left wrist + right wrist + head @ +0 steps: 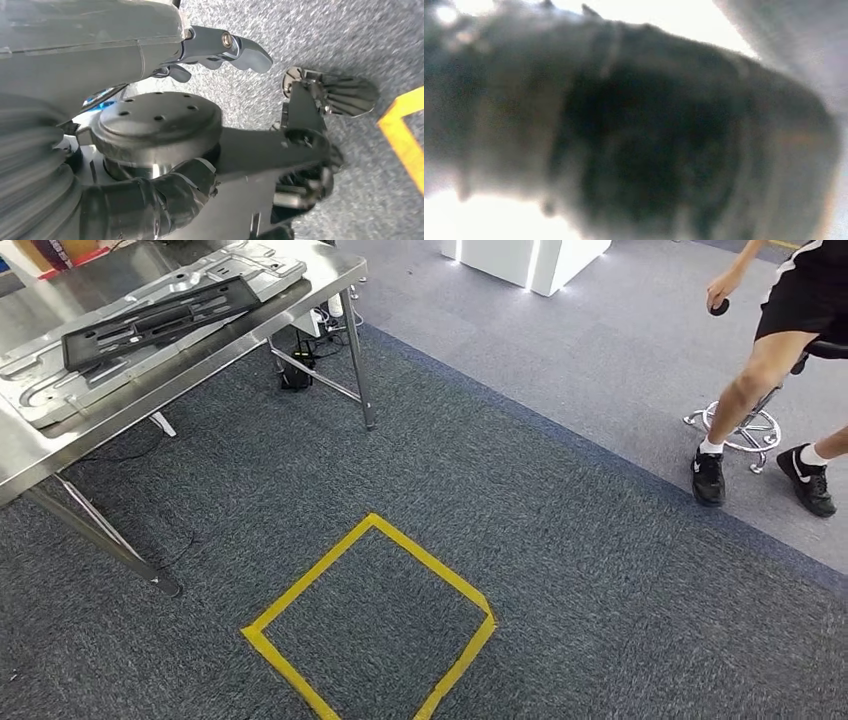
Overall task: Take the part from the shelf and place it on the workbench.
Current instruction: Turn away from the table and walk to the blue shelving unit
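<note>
This looks like a robotics lab or industrial test floor rather than a home. A stainless-steel surface [60, 445] on thin metal legs carries a pressed sheet-metal panel [150, 315] with a black plastic part [160, 320] lying on it, and cables and a power strip [310, 325] sit on the floor beneath it. The floor is dark grey carpet [600, 580] meeting a paler grey strip, with a yellow tape square [370, 625] marked on it, a glowing white display plinth [525, 260] at the far side, and a person [790, 330] beside a chrome-based stool [745, 425].
</note>
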Robot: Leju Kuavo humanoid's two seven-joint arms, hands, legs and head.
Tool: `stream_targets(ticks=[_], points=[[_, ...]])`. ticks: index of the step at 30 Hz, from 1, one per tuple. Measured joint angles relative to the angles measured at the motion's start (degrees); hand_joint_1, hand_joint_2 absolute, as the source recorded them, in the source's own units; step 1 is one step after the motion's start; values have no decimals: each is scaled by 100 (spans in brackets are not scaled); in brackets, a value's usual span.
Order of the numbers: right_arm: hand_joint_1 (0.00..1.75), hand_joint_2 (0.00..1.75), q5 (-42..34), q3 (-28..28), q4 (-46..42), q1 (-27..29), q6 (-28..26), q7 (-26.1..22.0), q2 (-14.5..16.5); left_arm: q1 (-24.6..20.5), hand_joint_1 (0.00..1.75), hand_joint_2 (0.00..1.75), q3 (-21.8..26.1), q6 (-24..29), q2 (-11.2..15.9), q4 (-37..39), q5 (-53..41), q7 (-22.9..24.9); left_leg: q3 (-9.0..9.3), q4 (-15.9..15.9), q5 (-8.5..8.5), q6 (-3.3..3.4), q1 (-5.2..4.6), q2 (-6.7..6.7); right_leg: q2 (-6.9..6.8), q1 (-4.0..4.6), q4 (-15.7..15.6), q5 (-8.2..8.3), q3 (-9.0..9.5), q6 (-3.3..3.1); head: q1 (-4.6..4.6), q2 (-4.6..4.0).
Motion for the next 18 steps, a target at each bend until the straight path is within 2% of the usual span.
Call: stream_targets(ticks=[2,3,4,5,6,8,9,10,13,14,15,17,18], points=[[0,0,0,-2,1,-9,0,2,0,18,0,175,0,1,1,0,0,0,-241,696,-500,48,-20,-195,69,66,5,83,-113,-98,0,0],[0,0,0,-3,1,-10,-1,1,0,24,0,175,0,1,1,0,0,0,-328,1007,-655,83,-38,-227,113,106,13,123,-174,-130,1,0],[0,0,0,-4,2,-11,-1,1,0,28,0,175,0,2,1,0,0,0,-342,1179,-702,127,-60,-244,161,147,26,162,-235,-153,1,0],[0,0,0,-5,2,-10,-1,1,0,29,0,175,0,2,1,0,0,0,-250,1128,-627,177,-87,-251,207,183,45,192,-287,-166,0,0],[0,0,0,-5,2,-9,-1,1,0,29,0,175,0,2,1,0,0,0,-58,871,-468,237,-125,-261,250,214,65,216,-328,-174,0,0],[0,0,0,-4,1,-6,1,1,16,23,0,175,0,2,13,0,0,0,443,64,-180,390,-205,-319,308,248,98,252,-377,-173,4,0],[0,0,0,-4,1,-5,2,1,27,19,0,175,0,2,20,0,0,0,616,-241,-105,436,-234,-345,326,249,105,276,-395,-159,5,0],[0,0,0,-4,1,-4,3,1,37,16,0,175,0,2,27,0,0,0,700,-423,-80,469,-251,-363,340,237,104,307,-411,-136,6,0],[0,0,0,-6,9,7,1,1,29,11,0,175,1,2,21,0,0,0,709,-618,45,485,-239,-317,374,228,55,393,-429,-35,5,0],[0,0,0,-6,14,9,1,1,23,9,0,175,1,2,15,0,-1,0,719,-697,119,501,-217,-293,346,234,112,320,-460,-1,12,0],[0,0,0,-5,18,8,2,1,17,7,0,175,2,2,9,0,-1,0,718,-770,192,509,-193,-268,302,231,268,167,-523,37,20,0],[0,0,0,-4,19,3,3,1,17,13,0,175,2,2,4,0,-2,0,659,-796,278,508,-174,-225,194,157,910,-296,-766,122,31,0],[0,0,0,-4,19,3,2,1,18,20,0,175,2,1,3,0,-1,0,608,-772,295,492,-169,-200,168,108,1252,-467,-880,168,31,0]])
